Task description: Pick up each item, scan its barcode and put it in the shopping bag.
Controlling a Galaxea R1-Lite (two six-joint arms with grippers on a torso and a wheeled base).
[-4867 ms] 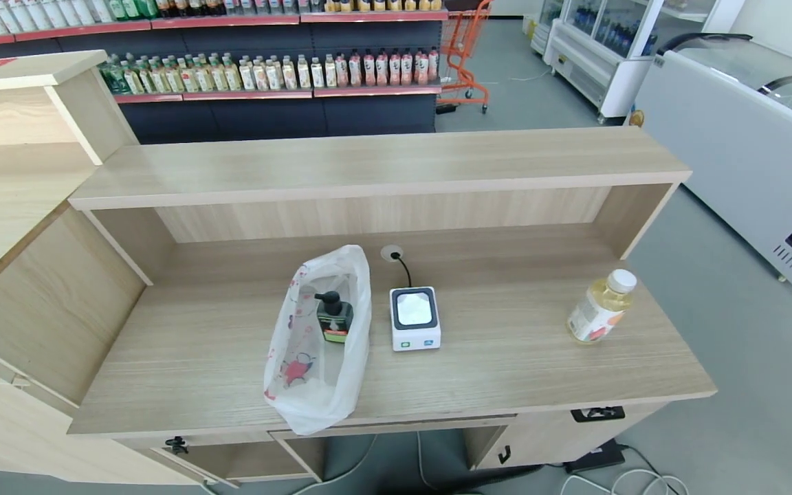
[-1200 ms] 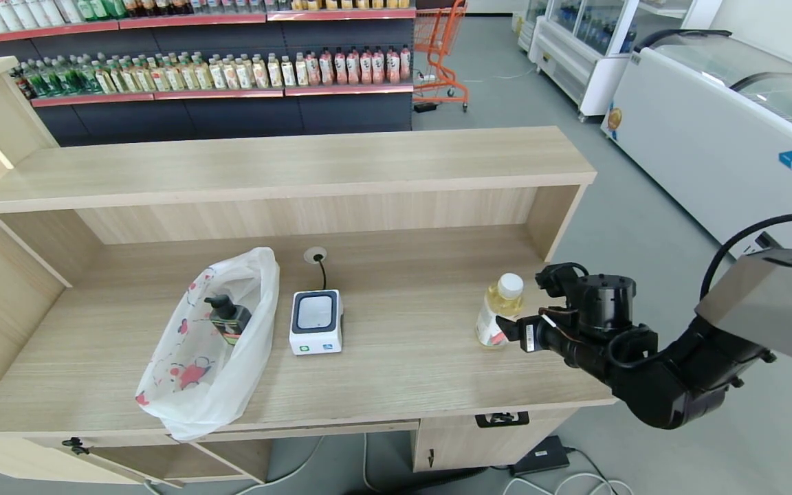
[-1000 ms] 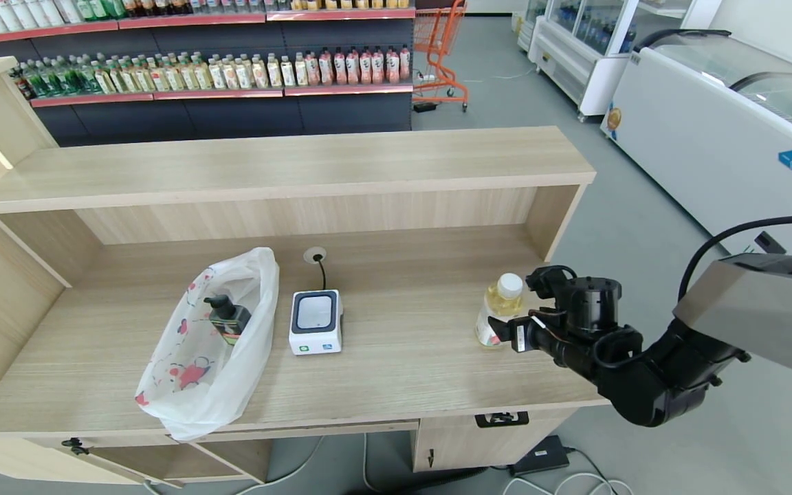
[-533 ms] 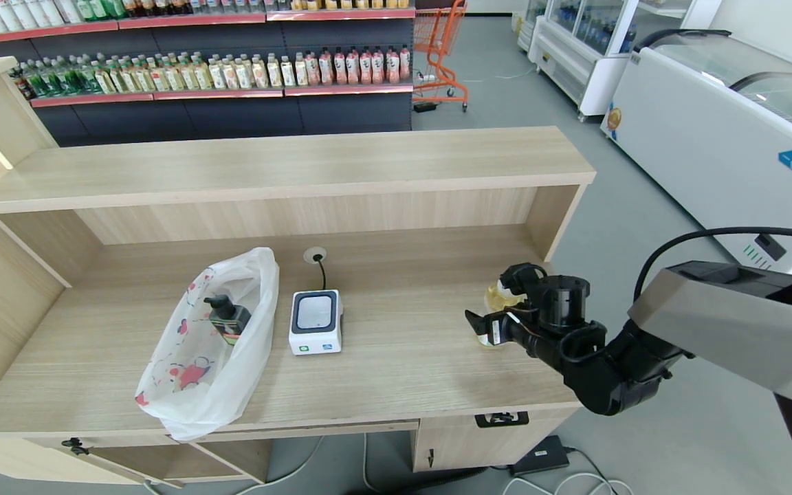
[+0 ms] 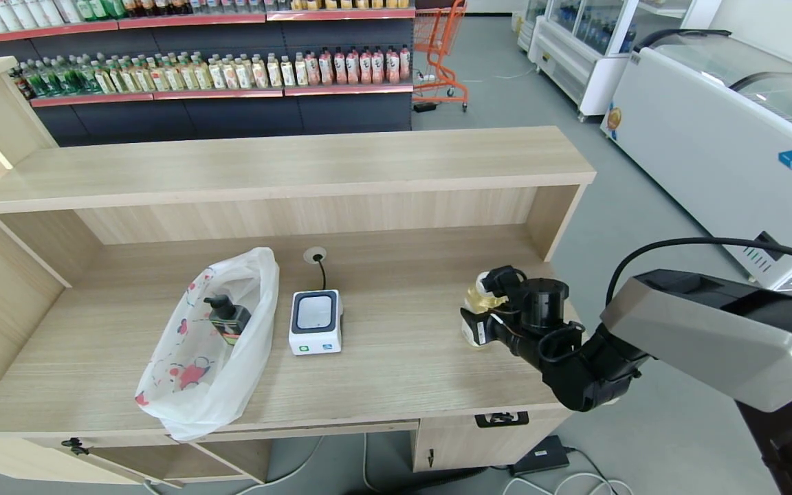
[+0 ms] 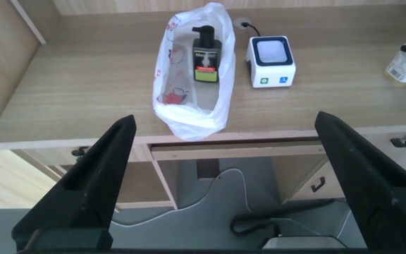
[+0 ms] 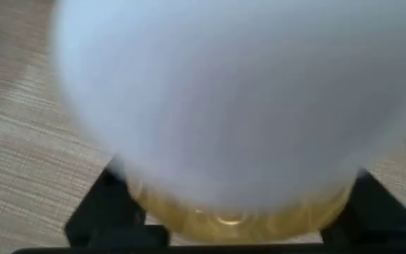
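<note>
Bottle: we see a clear bottle (image 5: 473, 306) of yellow liquid with a white cap. It is on the right part of the wooden counter (image 5: 403, 375), well apart from the scanner. The gripper hides much of it, and we cannot tell whether its base rests on the wood.
Right gripper: the right gripper (image 5: 480, 322) is clamped on the bottle's body, with black fingers (image 7: 101, 212) pressed against both sides.
Scanner: a small white scanner (image 5: 315, 321) stands mid-counter with its dark window facing up. Its black cable (image 5: 322, 271) runs to a hole behind it.
Shopping bag: a white plastic shopping bag (image 5: 262, 302) with red prints lies open just beside the scanner, on its left. A dark pump bottle (image 5: 227, 317) lies inside.
Left gripper: the left gripper (image 6: 224, 123) hangs back from the counter's front edge, its jaws spread wide and holding nothing.
Behind the counter: we see store shelves (image 5: 231, 69) lined with drinks, an orange trolley (image 5: 441, 41) and a white chest freezer (image 5: 712, 124).
</note>
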